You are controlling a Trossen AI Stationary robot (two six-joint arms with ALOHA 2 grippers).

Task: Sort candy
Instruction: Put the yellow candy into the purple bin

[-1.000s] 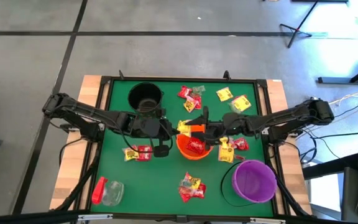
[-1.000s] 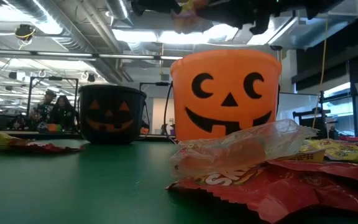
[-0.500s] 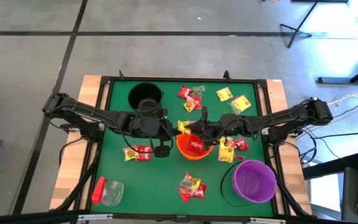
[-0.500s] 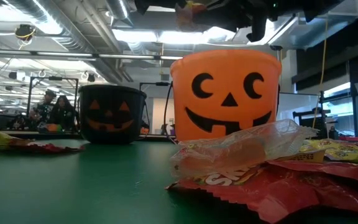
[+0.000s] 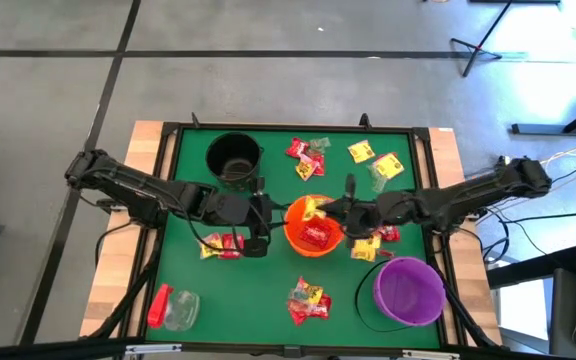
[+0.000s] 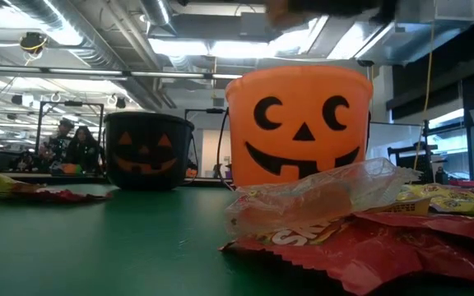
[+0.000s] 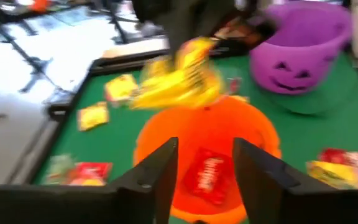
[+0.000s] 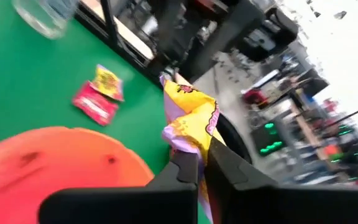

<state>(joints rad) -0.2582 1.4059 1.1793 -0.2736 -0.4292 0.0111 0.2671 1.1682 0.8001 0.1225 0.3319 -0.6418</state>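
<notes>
two arms meet over the orange bucket (image 5: 312,234) in the middle of my green bench (image 5: 268,290). my right end effector (image 5: 330,209) sits at the bucket's right rim, closed on a yellow packet (image 8: 193,119) pinched between its fingers (image 8: 182,171); from above that packet (image 5: 313,206) shows at the bucket's far rim. my left end effector (image 5: 260,216) is just beside the bucket's left side, its fingers (image 7: 156,177) parted with nothing between them, looking across at the yellow packet and down at a red packet (image 7: 207,176) lying inside the bucket. the rest of the candy is scattered: a cluster of red and greenish packets (image 5: 306,153) and two yellow packets (image 5: 376,158) toward the far edge, a red and yellow pair (image 5: 221,245) near my left arm, a few packets (image 5: 373,238) beneath my right arm, and a small pile (image 5: 308,299) toward the near edge. a black bucket (image 5: 234,156) stands at the far left, a purple bucket (image 5: 408,290) at the near right, and a red-capped clear jar (image 5: 173,308) lies at the near left corner. from bench level i see red packets (image 6: 360,247) close to the lens, with the orange and black pumpkin faces behind them.
</notes>
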